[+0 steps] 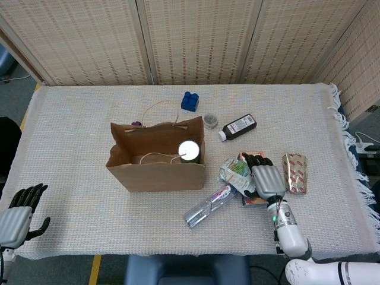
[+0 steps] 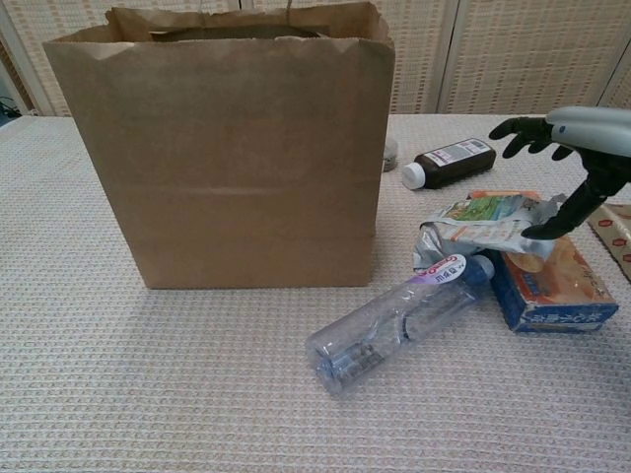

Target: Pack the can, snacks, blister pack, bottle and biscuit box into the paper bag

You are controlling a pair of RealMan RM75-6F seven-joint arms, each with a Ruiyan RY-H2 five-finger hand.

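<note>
The brown paper bag [image 1: 155,160] [image 2: 232,148] stands open, and the can's silver top [image 1: 189,148] shows inside at its right end. Right of the bag lie a crumpled green snack packet [image 1: 234,172] [image 2: 481,225], an orange biscuit box [image 1: 257,198] [image 2: 552,286] and a clear bottle [image 1: 208,205] [image 2: 404,320] on its side. My right hand [image 1: 265,178] [image 2: 570,148] hovers just above the snack packet and box with fingers spread, holding nothing. A gold and red foil pack [image 1: 295,172] [image 2: 616,232] lies further right. My left hand [image 1: 21,217] is open off the table's near left corner.
A dark brown medicine bottle [image 1: 237,126] [image 2: 452,161] lies behind the snacks. A small round lid [image 1: 209,120] and a blue block [image 1: 190,101] sit behind the bag. The table's fringed right edge [image 1: 347,130] is close to the foil pack.
</note>
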